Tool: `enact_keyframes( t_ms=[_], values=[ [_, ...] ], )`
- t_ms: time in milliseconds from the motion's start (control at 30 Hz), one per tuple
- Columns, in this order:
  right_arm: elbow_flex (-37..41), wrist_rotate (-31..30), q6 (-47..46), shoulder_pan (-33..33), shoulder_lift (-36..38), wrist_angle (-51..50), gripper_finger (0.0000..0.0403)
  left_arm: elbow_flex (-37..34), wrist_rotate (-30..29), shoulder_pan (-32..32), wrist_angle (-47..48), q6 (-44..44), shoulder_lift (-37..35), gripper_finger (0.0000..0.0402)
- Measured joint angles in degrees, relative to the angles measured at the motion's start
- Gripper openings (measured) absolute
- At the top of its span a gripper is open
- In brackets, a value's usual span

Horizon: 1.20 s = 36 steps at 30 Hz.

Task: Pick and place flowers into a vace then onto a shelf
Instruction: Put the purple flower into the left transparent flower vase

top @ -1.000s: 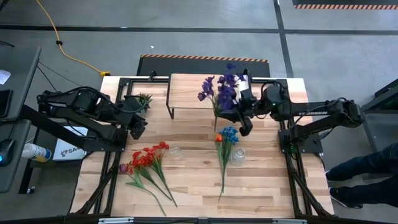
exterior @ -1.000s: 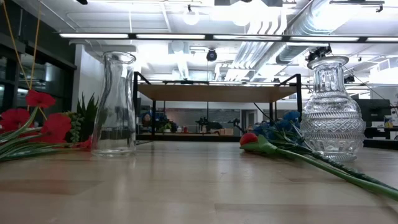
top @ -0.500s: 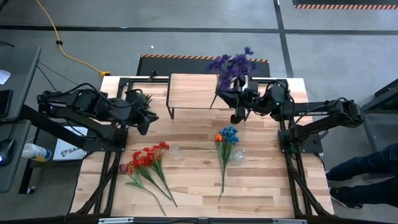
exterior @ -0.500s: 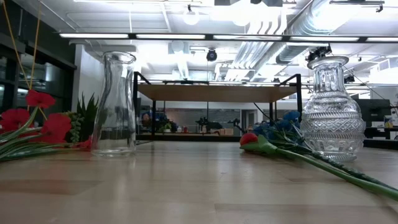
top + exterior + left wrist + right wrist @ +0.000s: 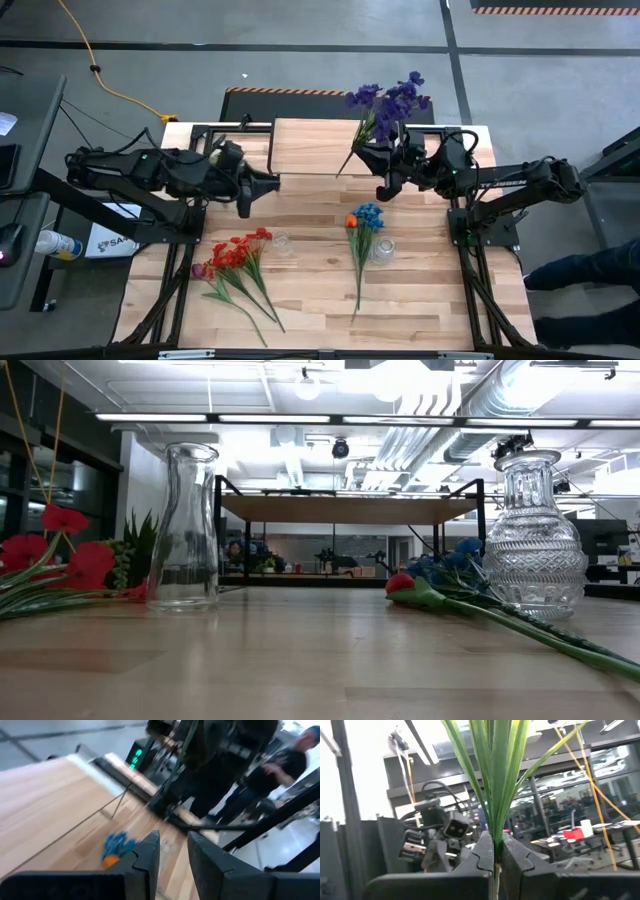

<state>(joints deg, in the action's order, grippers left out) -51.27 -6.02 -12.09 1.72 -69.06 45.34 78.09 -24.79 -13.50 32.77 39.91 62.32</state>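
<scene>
Right hand (image 5: pixel 385 172) clamps purple flowers (image 5: pixel 388 100) upright beside the shelf (image 5: pixel 312 146).

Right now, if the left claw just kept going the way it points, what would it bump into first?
Probably the right gripper, shut on the purple flowers. The left gripper points across the table toward it, with nothing between them in the high view. Height is hard to judge, so it might pass under.

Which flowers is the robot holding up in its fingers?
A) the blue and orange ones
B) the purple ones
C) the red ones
B: the right gripper is shut on the green stems of the purple flowers, held over the light-wood shelf.
</scene>
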Motion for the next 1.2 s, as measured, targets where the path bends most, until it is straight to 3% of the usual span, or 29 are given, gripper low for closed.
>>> enact_keyframes(
  t_ms=[233, 467, 700, 1200],
  values=[
    [0.00, -1.00, -1.38, -2.62, -0.60, 0.26, 0.0003, -0.02, 0.28, -0.01, -6.55, -3.04, 4.84, 0.0136],
    [0.00, -1.65, -3.65, -4.91, -4.09, 1.69, 0.0003, 0.04, 5.49, 0.00, -14.49, -6.85, 8.32, 0.0136],
    [0.02, -1.35, -7.43, -6.49, -7.82, 4.35, 0.0003, -0.07, 6.35, 0.00, -14.46, -7.13, 9.40, 0.0136],
    [0.02, -3.16, -9.12, -11.96, -7.89, 6.52, 0.0004, 0.00, 6.15, 0.04, -15.64, -8.11, 10.83, 0.0136]
  ],
)
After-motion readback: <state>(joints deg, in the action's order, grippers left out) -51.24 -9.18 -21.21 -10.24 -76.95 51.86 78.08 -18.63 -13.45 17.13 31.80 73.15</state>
